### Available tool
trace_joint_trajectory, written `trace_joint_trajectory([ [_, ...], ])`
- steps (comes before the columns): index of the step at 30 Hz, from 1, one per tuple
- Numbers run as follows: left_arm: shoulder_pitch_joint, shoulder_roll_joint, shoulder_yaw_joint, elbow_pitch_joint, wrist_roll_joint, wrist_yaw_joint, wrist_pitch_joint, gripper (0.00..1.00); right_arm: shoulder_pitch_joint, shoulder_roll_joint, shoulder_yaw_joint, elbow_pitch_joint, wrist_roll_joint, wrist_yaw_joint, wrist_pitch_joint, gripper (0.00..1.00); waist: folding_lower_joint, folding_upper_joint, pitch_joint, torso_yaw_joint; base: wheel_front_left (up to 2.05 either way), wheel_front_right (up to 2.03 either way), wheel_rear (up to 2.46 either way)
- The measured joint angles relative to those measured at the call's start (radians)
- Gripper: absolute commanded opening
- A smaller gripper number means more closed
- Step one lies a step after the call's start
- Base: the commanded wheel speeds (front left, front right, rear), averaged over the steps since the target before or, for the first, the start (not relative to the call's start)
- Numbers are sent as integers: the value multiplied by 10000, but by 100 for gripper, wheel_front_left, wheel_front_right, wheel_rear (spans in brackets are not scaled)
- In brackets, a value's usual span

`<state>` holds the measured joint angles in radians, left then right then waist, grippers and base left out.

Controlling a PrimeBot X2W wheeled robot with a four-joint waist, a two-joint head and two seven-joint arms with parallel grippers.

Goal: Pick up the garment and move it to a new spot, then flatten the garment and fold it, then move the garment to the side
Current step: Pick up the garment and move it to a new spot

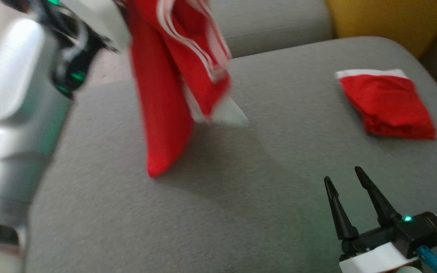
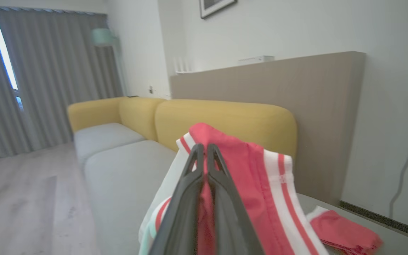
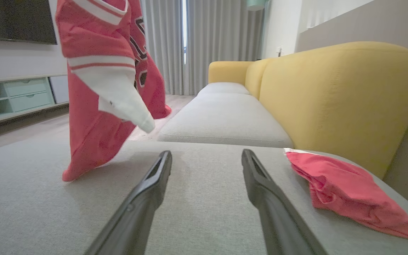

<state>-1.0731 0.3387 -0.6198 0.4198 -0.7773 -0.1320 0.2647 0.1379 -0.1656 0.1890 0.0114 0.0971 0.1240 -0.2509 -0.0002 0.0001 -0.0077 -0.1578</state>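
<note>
Head view: a red jersey [image 1: 165,94] with white stripes hangs from the top edge over the grey seat cushion [image 1: 241,197], blurred, its lowest corner at or just above the fabric of the seat. The pale left forearm [image 1: 10,113] stands beside it on the left. Well apart on the right, a folded red garment [image 1: 387,106] with a white edge lies flat on the cushion. The right gripper [image 1: 341,174] sits low on the right above bare cushion, its two dark fingers spread apart with nothing between them.

Left wrist view: the left gripper [image 2: 204,148] is pinched tight on the jersey, red and white striped cloth draping over both sides of the fingers. Behind it run a yellow sofa backrest [image 2: 225,120], a beige wall panel [image 2: 271,81] and grey curtains [image 2: 48,81]. The folded garment lies at the lower right.

Right wrist view: the right claw's fingers stand wide apart and hold nothing, low over the cushion. The jersey hangs at the upper left, one corner touching the seat. The folded garment lies just beside the right-hand finger, near the yellow backrest. A cabinet with pale green drawers [image 3: 23,95] stands at the far left.
</note>
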Motion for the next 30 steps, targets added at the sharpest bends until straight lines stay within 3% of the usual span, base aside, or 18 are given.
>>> trace_joint_trajectory([
  [8, 1627, -974, -1243, 727, -90, 0, 238, 0, -105, 301, 328, 4, 86, 0, 0, 100, 2, 0, 494, -786, 0, 0, 0],
  [13, 2686, -1085, -1772, 2274, 228, 0, -627, 0, -748, 525, 650, 15, 184, 0, 0, 100, 4, 0, 1328, -1148, 0, 0, 0],
  [14, 2750, -1085, -1829, 2543, 330, 0, -963, 11, -882, 562, 686, 21, 186, 0, 0, 100, 4, 0, 1504, -1225, 0, 0, 0],
  [16, 2743, -1101, -1783, 3051, 502, 15, -1835, 100, -1110, 617, 765, 59, 186, 0, 0, 100, 5, 0, 1829, -1391, 0, 0, 0],
  [22, 2774, -1523, -884, 3973, 395, 219, -4671, 100, -1255, 696, 740, 345, 186, 0, 0, 100, 6, -1, 2213, -1708, 0, 0, 0],
  [27, 3438, -1699, 31, 3687, 316, 654, -5141, 100, -1212, 644, 408, 474, 186, 0, 0, 100, 3, 0, 1820, -1382, 0, 0, 0],
  [30, 4668, -1613, 940, 2240, 1158, 1315, -5141, 100, -971, 637, 288, 577, 186, 0, 0, 100, 2, 0, 1329, -1011, 0, 0, 0],
])
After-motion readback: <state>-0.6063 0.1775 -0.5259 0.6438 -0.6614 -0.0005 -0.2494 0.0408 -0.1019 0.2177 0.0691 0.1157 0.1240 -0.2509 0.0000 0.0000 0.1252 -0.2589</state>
